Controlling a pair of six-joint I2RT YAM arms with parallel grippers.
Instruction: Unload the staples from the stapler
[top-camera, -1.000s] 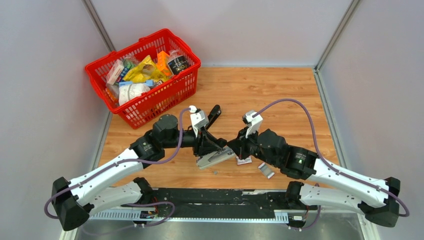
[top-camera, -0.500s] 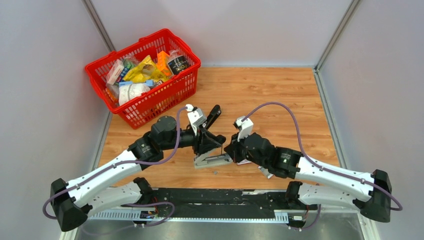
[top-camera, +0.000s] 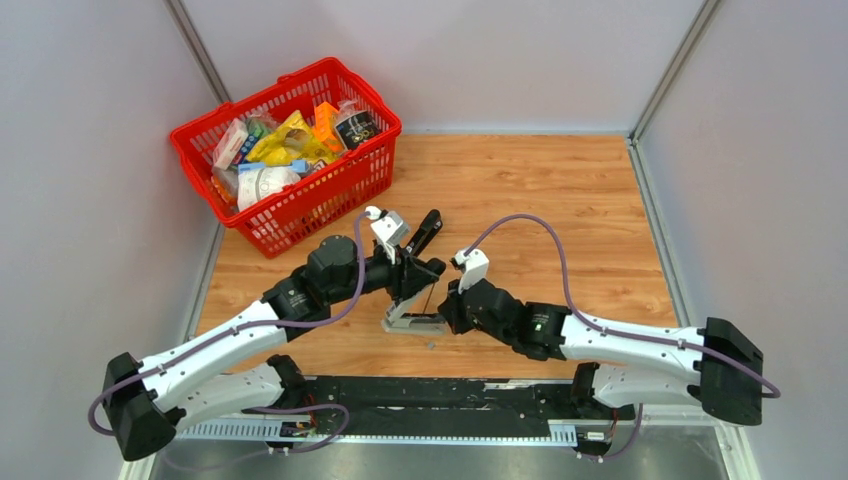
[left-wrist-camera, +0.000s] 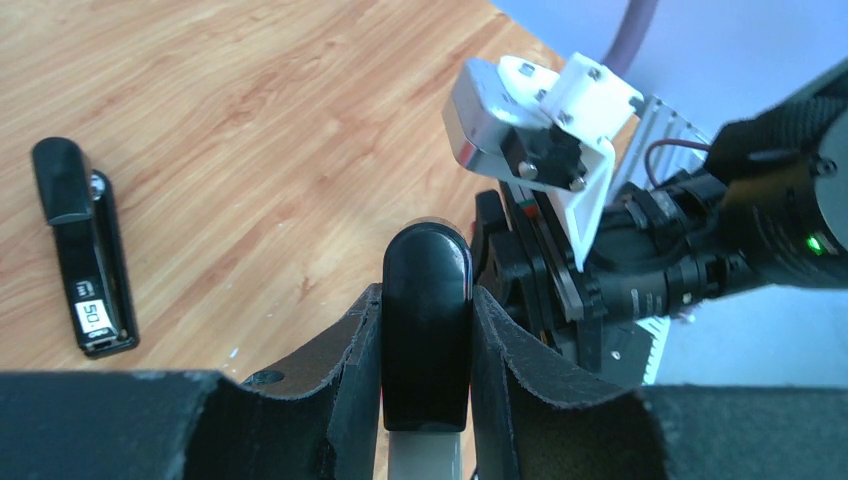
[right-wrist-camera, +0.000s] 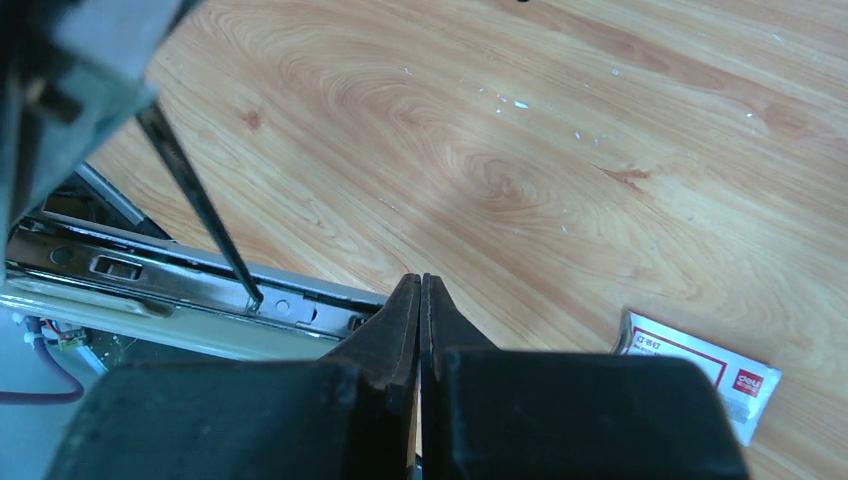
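Note:
The stapler is held open above the table. Its silver magazine and base (top-camera: 412, 322) hang below, and its black top arm (left-wrist-camera: 427, 330) is raised. My left gripper (left-wrist-camera: 427, 300) is shut on that black top arm; it also shows in the top view (top-camera: 410, 283). The open magazine channel (right-wrist-camera: 200, 290) shows in the right wrist view, with a thin black rod (right-wrist-camera: 195, 205) slanting into it. My right gripper (right-wrist-camera: 421, 285) is shut with nothing visible between its fingers. It hovers just right of the magazine (top-camera: 446, 308). A tiny grey bit (top-camera: 430, 345) lies on the wood in front of the stapler.
A second, all-black stapler (top-camera: 428, 232) lies on the wood behind the left gripper and also shows in the left wrist view (left-wrist-camera: 85, 250). A small white-and-red box (right-wrist-camera: 700, 370) lies right of my right gripper. A red basket (top-camera: 290, 150) of groceries stands at the back left.
My right arm has brought its shut gripper down beside the magazine. My left gripper has shifted slightly back, still holding the top arm, and the stapler moved with it.

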